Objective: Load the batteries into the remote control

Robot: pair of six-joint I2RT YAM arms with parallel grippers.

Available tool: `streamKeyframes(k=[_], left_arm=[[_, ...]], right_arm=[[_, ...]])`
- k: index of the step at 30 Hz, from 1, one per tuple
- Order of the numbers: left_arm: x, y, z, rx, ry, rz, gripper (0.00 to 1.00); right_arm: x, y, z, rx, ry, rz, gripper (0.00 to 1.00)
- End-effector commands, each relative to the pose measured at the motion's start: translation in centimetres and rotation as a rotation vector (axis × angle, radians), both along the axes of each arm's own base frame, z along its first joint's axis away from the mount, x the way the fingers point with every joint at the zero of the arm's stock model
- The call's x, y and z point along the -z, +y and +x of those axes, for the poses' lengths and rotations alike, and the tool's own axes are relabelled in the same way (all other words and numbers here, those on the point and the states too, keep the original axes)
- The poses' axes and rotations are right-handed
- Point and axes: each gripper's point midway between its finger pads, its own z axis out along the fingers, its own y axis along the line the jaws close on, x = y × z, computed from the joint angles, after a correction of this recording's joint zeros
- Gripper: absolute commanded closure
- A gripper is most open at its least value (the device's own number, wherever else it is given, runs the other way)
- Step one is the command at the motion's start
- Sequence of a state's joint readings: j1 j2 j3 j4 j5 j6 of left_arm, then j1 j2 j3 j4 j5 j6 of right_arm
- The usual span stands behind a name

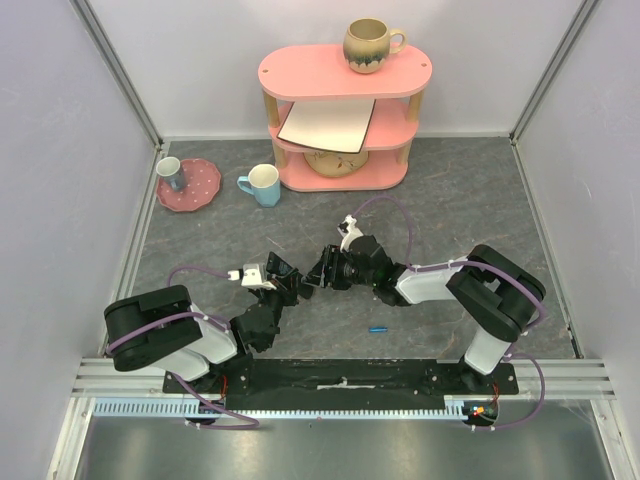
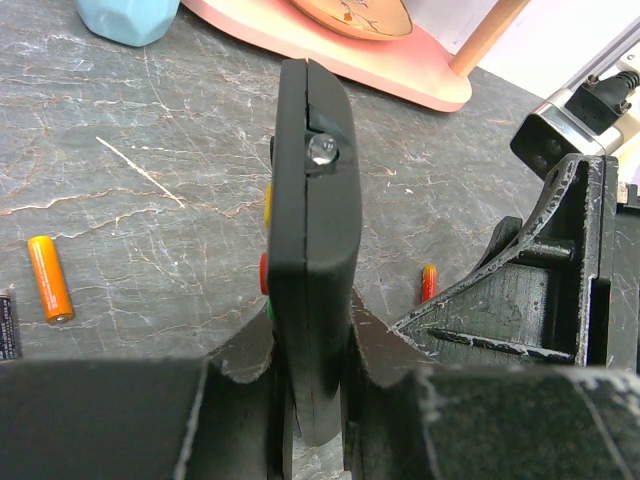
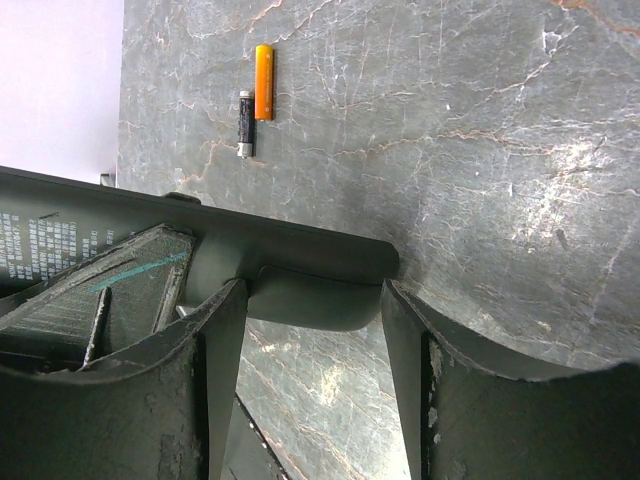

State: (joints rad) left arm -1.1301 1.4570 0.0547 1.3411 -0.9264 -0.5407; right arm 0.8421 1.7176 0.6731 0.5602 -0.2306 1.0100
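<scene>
The black remote control (image 2: 312, 200) stands edge-on in my left gripper (image 2: 310, 345), which is shut on its lower end. My right gripper (image 3: 312, 300) is part open near the remote's (image 3: 300, 250) other end. Both grippers meet mid-table in the top view, the left gripper (image 1: 283, 285) beside the right gripper (image 1: 332, 268). An orange battery (image 2: 50, 278) lies on the table to the left, and it also shows in the right wrist view (image 3: 264, 80) next to a black battery (image 3: 245, 122). A small red-orange battery (image 2: 428, 283) lies further right. A blue battery (image 1: 378, 328) lies near the right arm.
A pink three-tier shelf (image 1: 340, 90) stands at the back with a brown mug (image 1: 370, 45) on top and a white board on its middle tier. A pale blue mug (image 1: 262, 185) and a pink plate (image 1: 200, 190) holding a cup sit at the back left.
</scene>
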Motion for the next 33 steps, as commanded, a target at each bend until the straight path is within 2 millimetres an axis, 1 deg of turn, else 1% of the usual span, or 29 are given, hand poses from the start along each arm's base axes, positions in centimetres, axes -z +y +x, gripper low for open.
streamKeyframes(k=[1,6,13,18,24,28,33], left_arm=[[0.5,0.5,-0.2,-0.004,-0.001,0.053,0.98],[0.5,0.5,-0.2,-0.004,-0.001,0.051,0.98],[0.4,0.6,-0.2,-0.004,-0.001,0.05,0.98],[0.5,0.6,-0.2,-0.004,-0.001,0.051,0.98],[0.5,0.6,-0.2,-0.003,0.0,0.048,0.98],[0.4,0.5,-0.2,-0.003,-0.002,0.045,0.98],[0.3,0.4,-0.2,-0.003,-0.004,0.046,0.98]], right_arm=[[-2.0,0.6,0.8,0.011,-0.053,0.037,0.36],[-1.9,0.6,0.9,0.012,-0.051,0.04,0.36],[-2.8,0.7,1.1,0.02,-0.066,0.067,0.36],[-2.8,0.7,1.1,0.02,-0.067,0.063,0.35],[-1.7,1.0,0.8,0.001,-0.045,0.035,0.4],[-0.2,0.8,0.5,-0.006,-0.017,-0.012,0.42],[1.1,0.4,0.1,-0.013,0.008,-0.049,0.45]])
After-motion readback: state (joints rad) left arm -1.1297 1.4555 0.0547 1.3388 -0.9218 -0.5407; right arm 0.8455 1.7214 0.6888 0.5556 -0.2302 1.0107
